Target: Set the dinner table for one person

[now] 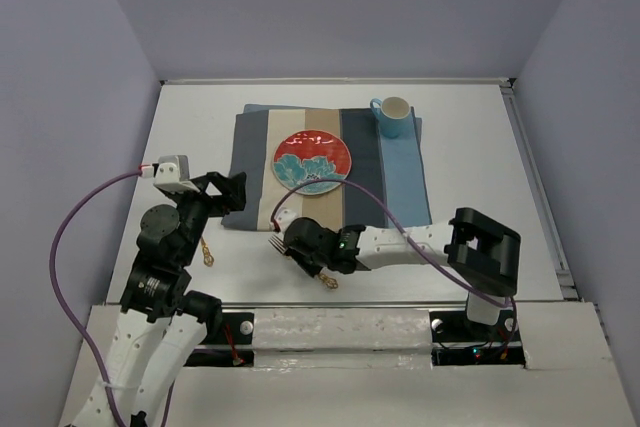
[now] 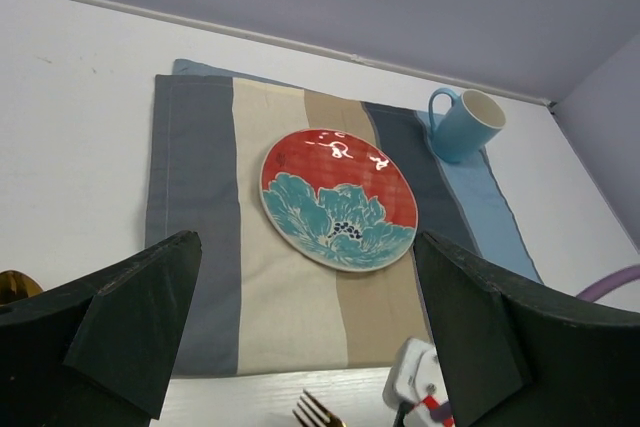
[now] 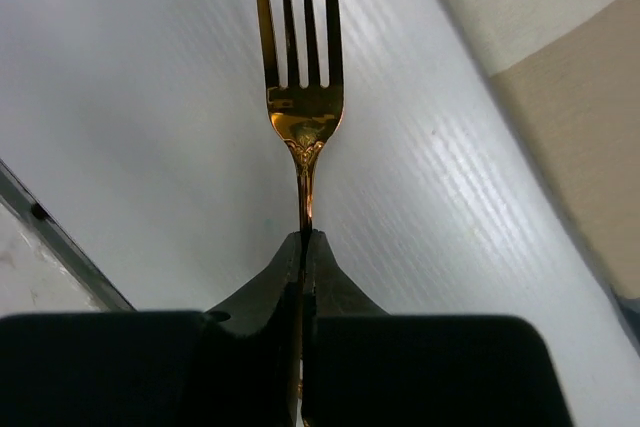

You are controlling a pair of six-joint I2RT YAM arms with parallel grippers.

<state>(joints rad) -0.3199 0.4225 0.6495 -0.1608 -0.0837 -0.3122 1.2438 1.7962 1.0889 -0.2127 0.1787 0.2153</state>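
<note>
Fork [image 3: 303,122] is sitting in the right end effector [image 3: 303,242], which is pinching the thin gold handle tight, with the tines pointing straight out ahead of the wrist. I'm seeing bare worktop [image 1: 470,157] under it, close to the near edge; can't tell whether it's resting or lifted. From overhead its long axis is running diagonally, tines far-left, handle end near-right. Second gold utensil [image 1: 207,252] is lying further left, beside the left arm; which kind, I can't tell. Left end effector [image 1: 238,194] is hanging spread wide, gripping nothing, over the left edge of the placemat [image 1: 262,162]. Relation that matters: the placemat's near hem is lying just beyond the tines, and the free stripes left of the plate [image 1: 312,161] are sitting ahead and slightly left of the right end effector. I'm judging the fork is needing a turn to lie parallel to those stripes. Left arm is closer to that spot, but the right one is carrying. Mug [image 1: 392,117] is standing on the placemat's far-right corner.
</note>
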